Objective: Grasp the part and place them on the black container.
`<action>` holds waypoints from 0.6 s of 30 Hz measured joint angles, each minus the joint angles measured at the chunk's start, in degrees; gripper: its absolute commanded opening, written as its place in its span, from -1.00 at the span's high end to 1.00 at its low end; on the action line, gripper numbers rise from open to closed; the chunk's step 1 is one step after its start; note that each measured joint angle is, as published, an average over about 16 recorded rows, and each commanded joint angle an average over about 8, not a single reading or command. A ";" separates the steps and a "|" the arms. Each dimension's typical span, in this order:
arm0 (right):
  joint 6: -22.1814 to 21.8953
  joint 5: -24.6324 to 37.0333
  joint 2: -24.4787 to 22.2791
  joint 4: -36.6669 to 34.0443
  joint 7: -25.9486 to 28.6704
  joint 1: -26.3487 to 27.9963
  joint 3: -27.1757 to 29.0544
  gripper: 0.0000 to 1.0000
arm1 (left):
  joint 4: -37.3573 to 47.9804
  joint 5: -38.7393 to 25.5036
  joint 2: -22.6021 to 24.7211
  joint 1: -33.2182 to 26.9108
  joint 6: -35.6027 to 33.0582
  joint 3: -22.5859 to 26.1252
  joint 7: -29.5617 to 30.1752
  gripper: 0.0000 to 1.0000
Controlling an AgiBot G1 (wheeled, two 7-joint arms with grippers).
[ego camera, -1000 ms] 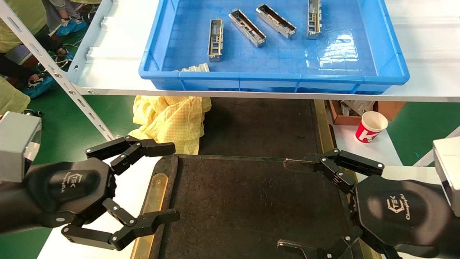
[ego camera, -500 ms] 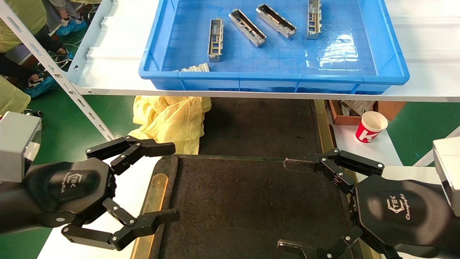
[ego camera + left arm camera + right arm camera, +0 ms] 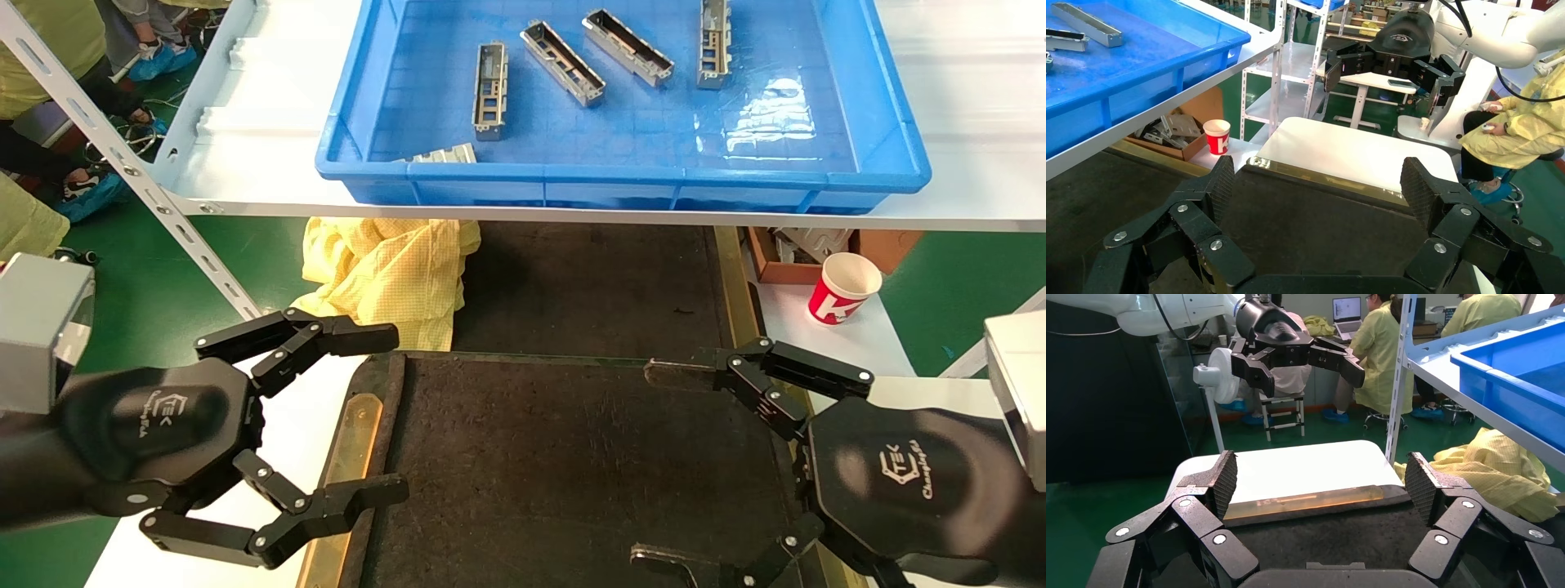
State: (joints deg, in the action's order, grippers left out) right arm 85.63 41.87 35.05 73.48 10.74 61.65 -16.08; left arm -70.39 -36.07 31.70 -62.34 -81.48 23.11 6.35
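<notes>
Several silver-grey parts lie in the blue bin [image 3: 621, 175] on the upper shelf: one part [image 3: 490, 90] lies lengthwise, another [image 3: 562, 64] and a third [image 3: 628, 47] lie slanted. The black container [image 3: 572, 457] rests on the white table below, with a brass strip [image 3: 351, 441] along its left side. My left gripper [image 3: 396, 412] hovers open over the container's left edge, holding nothing. My right gripper [image 3: 647, 464] hovers open over its right part, also holding nothing. The left wrist view shows the open left gripper [image 3: 1318, 184] above the felt [image 3: 1309, 220]; the right wrist view shows the open right gripper [image 3: 1321, 478].
A yellow cloth [image 3: 384, 269] lies under the shelf behind the container. A red and white paper cup [image 3: 842, 287] and a cardboard box [image 3: 784, 253] stand at the right. A slanted shelf upright [image 3: 122, 163] runs down the left. People sit beyond the table.
</notes>
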 measured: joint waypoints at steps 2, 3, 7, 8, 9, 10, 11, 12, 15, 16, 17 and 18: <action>0.00 0.00 0.00 0.00 0.00 0.00 0.00 -1.00 | 0.00 0.00 0.00 0.00 0.00 0.00 0.00 -0.47; 0.00 0.00 0.00 0.00 0.00 0.00 0.00 -1.00 | 0.00 0.00 0.00 0.00 0.00 0.00 0.00 -0.22; 0.00 0.00 0.00 0.00 0.00 0.00 0.00 -1.00 | 0.00 0.00 0.00 0.00 0.00 0.00 0.00 0.78; 0.00 0.00 0.00 0.00 0.00 0.00 0.00 -1.00 | 0.00 0.00 0.00 0.00 0.00 0.00 0.00 1.00; 0.00 0.00 0.00 0.00 0.00 0.00 0.00 -1.00 | 0.00 0.00 0.00 0.00 0.00 0.00 0.00 1.00; 0.00 0.00 0.00 0.00 0.00 0.00 0.00 -1.00 | 0.00 0.00 0.00 0.00 0.00 0.00 0.00 1.00; 0.00 0.00 0.00 0.00 0.00 0.00 0.00 -1.00 | 0.00 0.00 0.00 0.00 0.00 0.00 0.00 1.00; 0.00 0.00 0.00 0.00 0.00 0.00 0.00 -1.00 | 0.00 0.00 0.00 0.00 0.00 0.00 0.00 1.00; 0.00 0.00 0.00 0.00 0.00 0.00 0.00 -1.00 | 0.00 0.00 0.00 0.00 0.00 0.00 0.00 1.00; 0.00 0.00 0.00 0.00 0.00 0.00 0.00 -1.00 | 0.00 0.00 0.00 0.00 0.00 0.00 0.00 1.00; 0.00 0.00 0.00 0.00 0.00 0.00 0.00 -1.00 | 0.00 0.00 0.00 0.00 0.00 0.00 0.00 1.00; 0.00 0.00 0.00 0.00 0.00 0.00 0.00 -1.00 | 0.00 0.00 0.00 0.00 0.00 0.00 0.00 1.00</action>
State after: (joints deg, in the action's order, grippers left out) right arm 85.63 41.87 35.05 73.48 10.74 61.65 -16.08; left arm -70.39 -36.07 31.70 -62.34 -81.48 23.11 6.35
